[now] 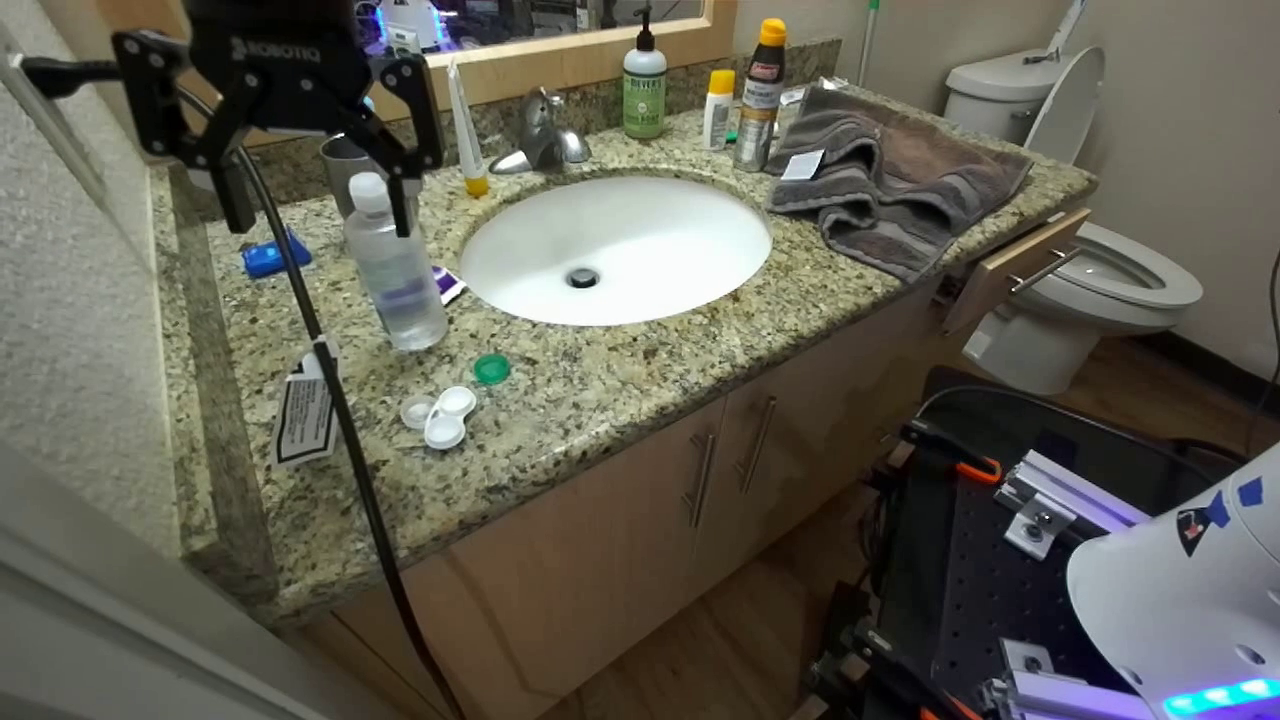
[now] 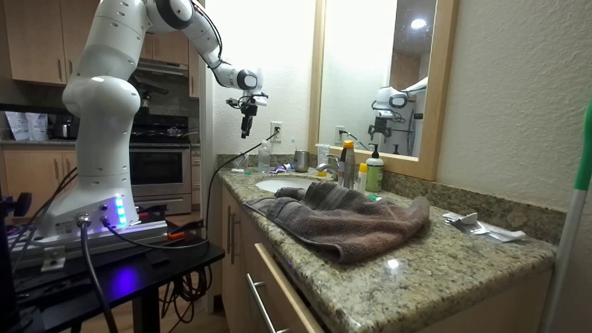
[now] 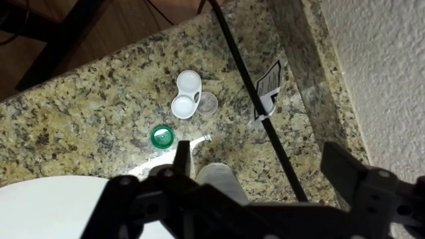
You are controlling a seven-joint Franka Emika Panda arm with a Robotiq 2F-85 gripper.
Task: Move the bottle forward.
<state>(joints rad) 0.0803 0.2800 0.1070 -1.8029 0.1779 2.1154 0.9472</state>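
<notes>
The clear plastic bottle [image 1: 392, 280] with a white cap stands upright on the granite counter, left of the sink. It also stands at the counter's far end in an exterior view [image 2: 264, 158]. My gripper [image 1: 320, 218] is open and empty, fingers pointing down; they hang clear of the bottle in that view. In an exterior view my gripper [image 2: 245, 133] hangs above the counter, a little higher than the cap and apart from the bottle. In the wrist view the bottle [image 3: 220, 181] shows grey beside one finger of the open gripper [image 3: 257, 149]; its upper part is hidden.
A black cable [image 1: 340, 410] with a tag crosses the counter. A white lens case [image 1: 448, 418] and green cap [image 1: 491, 369] lie before the bottle. The grey cup [image 2: 302, 161] stands behind it. The sink [image 1: 640, 280] and a side wall [image 1: 95, 150] flank this area.
</notes>
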